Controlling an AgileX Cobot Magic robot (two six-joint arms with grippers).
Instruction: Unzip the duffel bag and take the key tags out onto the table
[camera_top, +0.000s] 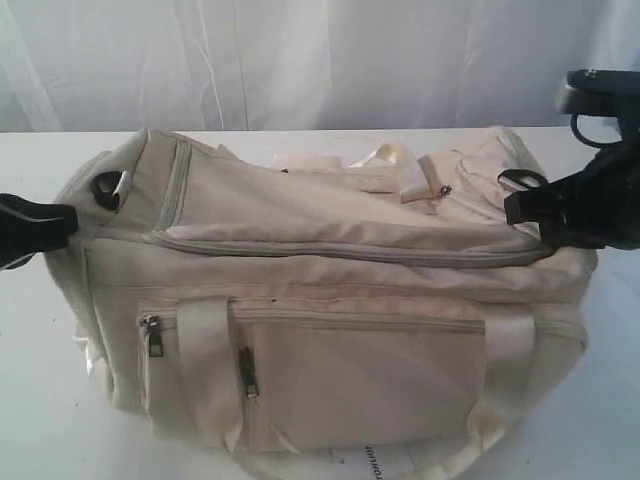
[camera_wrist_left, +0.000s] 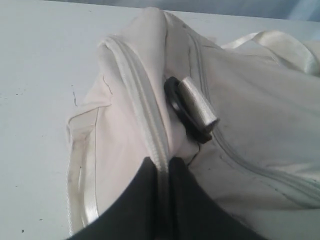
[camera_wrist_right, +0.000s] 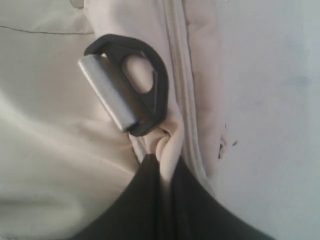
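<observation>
The duffel bag (camera_top: 330, 300) sits on the white worktop (camera_top: 40, 400), its cream fabric slumped. The long top zipper (camera_top: 340, 250) looks shut from end to end, and the dark front-pocket pulls (camera_top: 152, 338) hang down its near face. At one end of the bag, the left end effector (camera_wrist_left: 161, 167) has its dark fingers pressed together on a ridge of cloth along the zipper seam, just beside a black D-ring (camera_wrist_left: 192, 112) with a grey sleeve. At the opposite end of the bag, the right end effector (camera_wrist_right: 162, 161) pinches a puckered fold of the bag's fabric, right against the base of that end's black ring (camera_wrist_right: 150, 95). A pale webbing handle hangs down the near face of the bag.
</observation>
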